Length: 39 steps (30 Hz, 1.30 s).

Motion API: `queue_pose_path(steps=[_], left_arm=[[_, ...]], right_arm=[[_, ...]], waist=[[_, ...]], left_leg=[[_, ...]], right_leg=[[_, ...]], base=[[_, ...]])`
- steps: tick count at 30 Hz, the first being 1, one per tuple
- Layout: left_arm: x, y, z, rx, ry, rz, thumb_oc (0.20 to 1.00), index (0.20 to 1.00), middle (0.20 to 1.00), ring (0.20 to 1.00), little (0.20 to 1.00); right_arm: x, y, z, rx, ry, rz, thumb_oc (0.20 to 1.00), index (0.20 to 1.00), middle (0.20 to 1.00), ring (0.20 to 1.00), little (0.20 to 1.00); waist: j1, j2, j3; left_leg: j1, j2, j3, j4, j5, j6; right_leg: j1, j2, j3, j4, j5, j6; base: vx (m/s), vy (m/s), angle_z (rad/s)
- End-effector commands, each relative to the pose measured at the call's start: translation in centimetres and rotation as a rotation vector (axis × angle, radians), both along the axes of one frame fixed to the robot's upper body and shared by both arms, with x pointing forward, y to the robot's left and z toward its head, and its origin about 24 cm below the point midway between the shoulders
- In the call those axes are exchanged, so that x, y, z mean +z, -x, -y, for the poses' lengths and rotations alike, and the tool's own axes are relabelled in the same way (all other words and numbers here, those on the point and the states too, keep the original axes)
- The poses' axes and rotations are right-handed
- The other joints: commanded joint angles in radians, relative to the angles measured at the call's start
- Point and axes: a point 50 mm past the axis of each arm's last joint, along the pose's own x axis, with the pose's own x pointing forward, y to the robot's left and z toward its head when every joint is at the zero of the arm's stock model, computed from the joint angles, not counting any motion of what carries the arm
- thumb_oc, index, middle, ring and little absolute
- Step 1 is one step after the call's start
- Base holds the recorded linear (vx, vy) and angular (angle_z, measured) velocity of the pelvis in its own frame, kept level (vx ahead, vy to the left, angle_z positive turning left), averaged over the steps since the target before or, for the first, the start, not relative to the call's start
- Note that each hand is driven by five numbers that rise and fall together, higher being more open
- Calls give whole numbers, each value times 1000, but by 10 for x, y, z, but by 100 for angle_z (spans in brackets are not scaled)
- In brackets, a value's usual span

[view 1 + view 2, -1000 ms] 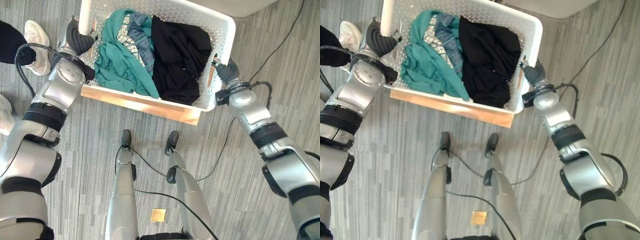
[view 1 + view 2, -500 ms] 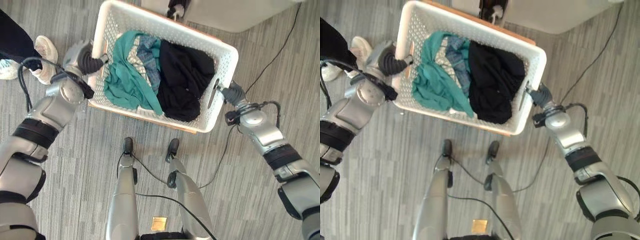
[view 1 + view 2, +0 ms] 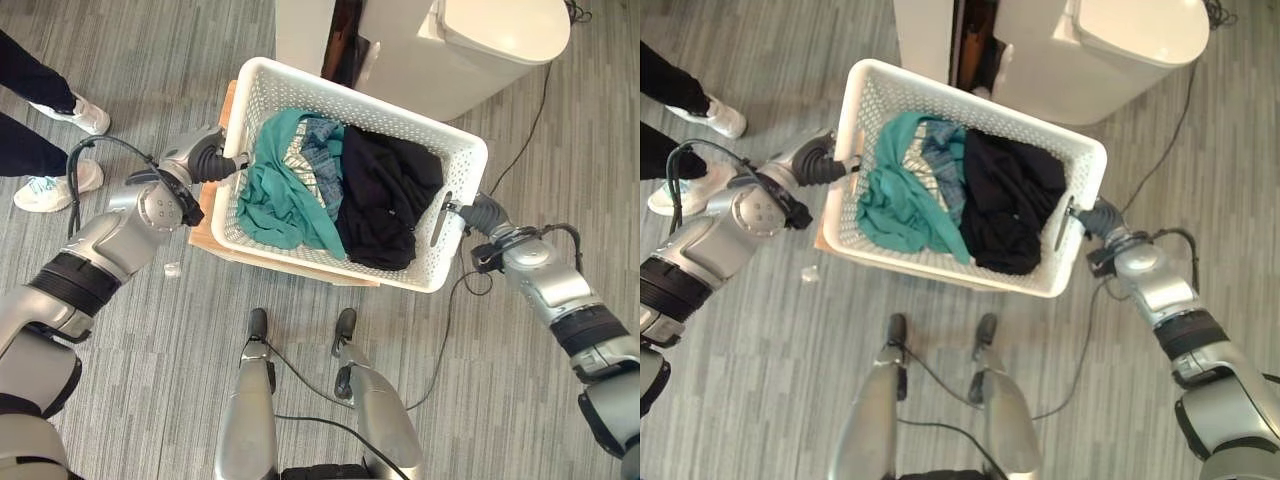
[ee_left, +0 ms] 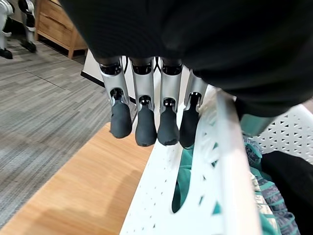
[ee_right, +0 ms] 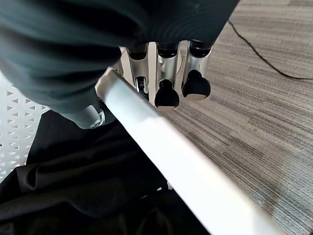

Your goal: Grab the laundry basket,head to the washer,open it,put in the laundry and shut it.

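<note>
Since a second ago, the white laundry basket (image 3: pixel 455 175) has come up off the wooden stand (image 3: pixel 205 225), and a white washer (image 3: pixel 470 45) now shows beyond it. Left hand (image 3: pixel 210 162) and right hand (image 3: pixel 478 213) each curl round a short-end rim. Teal clothing (image 3: pixel 280 195) and black clothing (image 3: pixel 385 195) lie inside. Stiff perforated plastic with a soft, light load: the end rims look the safest hold.
</note>
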Motion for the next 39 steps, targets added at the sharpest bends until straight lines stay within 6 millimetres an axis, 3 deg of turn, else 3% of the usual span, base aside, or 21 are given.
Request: queue_pose_path(steps=[1, 16, 19, 29, 32, 39], left_arm=[[10, 1, 46, -178, 45, 64, 200, 200, 200, 200, 200], [-17, -9, 128, -340, 50, -38, 200, 200, 200, 200, 200], [-18, -10, 132, -341, 47, -43, 200, 200, 200, 200, 200], [-30, -8, 154, -387, 30, -85, 200, 200, 200, 200, 200], [-33, -8, 159, -396, 24, -99, 200, 200, 200, 200, 200], [-43, -9, 161, -389, 32, -133, 200, 200, 200, 200, 200]], right_arm=[[41, 8, 21, -20, 19, 152, 200, 200, 200, 200, 200], [15, 28, 45, -54, 28, 51, 200, 200, 200, 200, 200], [16, 28, 47, -61, 28, 51, 200, 200, 200, 200, 200], [5, 59, 80, -130, 39, 8, 200, 200, 200, 200, 200], [-3, 74, 92, -155, 45, -28, 200, 200, 200, 200, 200], [-9, 86, 102, -178, 42, -54, 200, 200, 200, 200, 200]], waist=[[-1, 48, -99], [-37, 79, -166], [-41, 85, -172], [-73, 119, -212], [-85, 128, -224], [-95, 137, -240]], left_leg=[[32, 36, -18, 9, -95, -9], [123, 66, -4, -33, -77, -21], [132, 75, 3, -47, -68, -24], [170, 99, 17, -86, -40, -39], [187, 116, 24, -84, -28, -49], [226, 165, 47, -82, -3, -63]], right_leg=[[32, -74, 50, 69, -109, 92], [80, -56, 59, 96, -160, 79], [83, -51, 59, 92, -163, 77], [104, -26, 61, 86, -189, 60], [125, -8, 67, 75, -199, 50], [158, 42, 90, 49, -217, 31]], base=[[0, 0, 0], [39, -44, 0], [7, -50, -9], [11, -56, -4], [6, -92, 0], [-10, -102, -17]])
